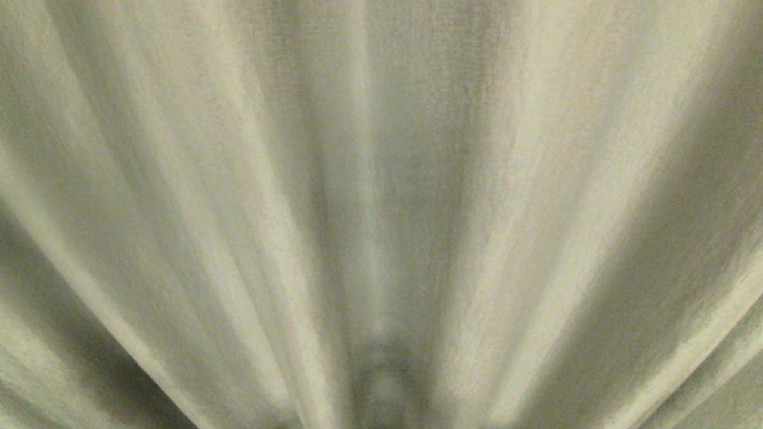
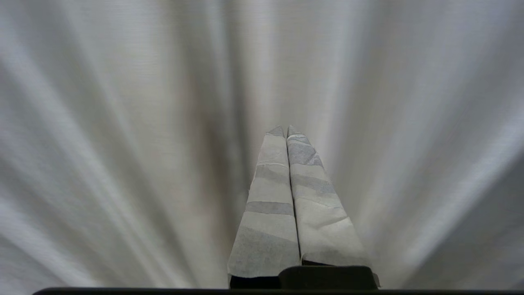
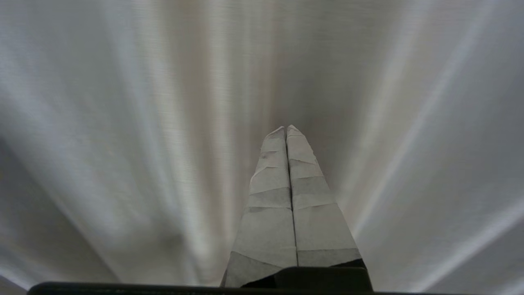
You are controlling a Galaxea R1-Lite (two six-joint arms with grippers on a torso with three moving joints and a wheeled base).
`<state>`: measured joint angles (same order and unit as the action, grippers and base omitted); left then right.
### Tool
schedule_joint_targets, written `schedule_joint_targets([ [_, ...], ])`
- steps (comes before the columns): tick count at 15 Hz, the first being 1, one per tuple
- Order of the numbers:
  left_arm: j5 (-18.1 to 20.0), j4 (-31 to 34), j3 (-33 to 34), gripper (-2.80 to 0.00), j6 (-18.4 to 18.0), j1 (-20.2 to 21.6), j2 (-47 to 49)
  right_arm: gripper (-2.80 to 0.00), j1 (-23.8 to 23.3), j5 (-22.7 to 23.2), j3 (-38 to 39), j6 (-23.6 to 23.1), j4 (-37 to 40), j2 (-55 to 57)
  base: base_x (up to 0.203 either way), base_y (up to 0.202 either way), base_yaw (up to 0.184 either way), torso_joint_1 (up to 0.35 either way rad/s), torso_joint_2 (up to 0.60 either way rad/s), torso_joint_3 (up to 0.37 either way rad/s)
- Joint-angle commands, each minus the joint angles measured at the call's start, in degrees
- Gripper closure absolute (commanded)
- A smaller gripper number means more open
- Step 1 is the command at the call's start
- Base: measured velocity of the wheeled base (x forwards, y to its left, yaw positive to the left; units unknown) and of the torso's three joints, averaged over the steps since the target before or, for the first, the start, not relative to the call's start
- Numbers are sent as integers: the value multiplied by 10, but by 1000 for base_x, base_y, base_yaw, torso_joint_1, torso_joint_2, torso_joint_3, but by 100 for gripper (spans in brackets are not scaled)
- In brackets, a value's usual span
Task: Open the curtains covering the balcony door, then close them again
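The curtains [image 1: 381, 179] fill the whole head view as beige-cream pleated cloth hanging in long folds, very close to me. The same cloth [image 2: 123, 123] fills the left wrist view and also [image 3: 123, 123] the right wrist view. My left gripper [image 2: 285, 130] is shut, its two tape-wrapped fingers pressed together with nothing between them, pointing at the folds. My right gripper [image 3: 285, 129] is shut the same way and holds nothing. Whether either tip touches the cloth I cannot tell. The balcony door is hidden behind the curtains. Neither arm shows in the head view.
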<state>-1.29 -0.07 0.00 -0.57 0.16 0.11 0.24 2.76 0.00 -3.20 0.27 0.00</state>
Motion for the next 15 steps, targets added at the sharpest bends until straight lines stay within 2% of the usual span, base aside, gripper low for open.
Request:
schedule_joint_targets([
  [1, 0, 0, 0, 0, 0, 0, 0, 0, 0, 0, 0, 0, 0, 0, 0, -194, 1, 2, 2, 2],
  [15, 0, 0, 0, 0, -1, 0, 0, 0, 0, 0, 0, 0, 0, 0, 0, -192, 2, 4, 2, 3],
])
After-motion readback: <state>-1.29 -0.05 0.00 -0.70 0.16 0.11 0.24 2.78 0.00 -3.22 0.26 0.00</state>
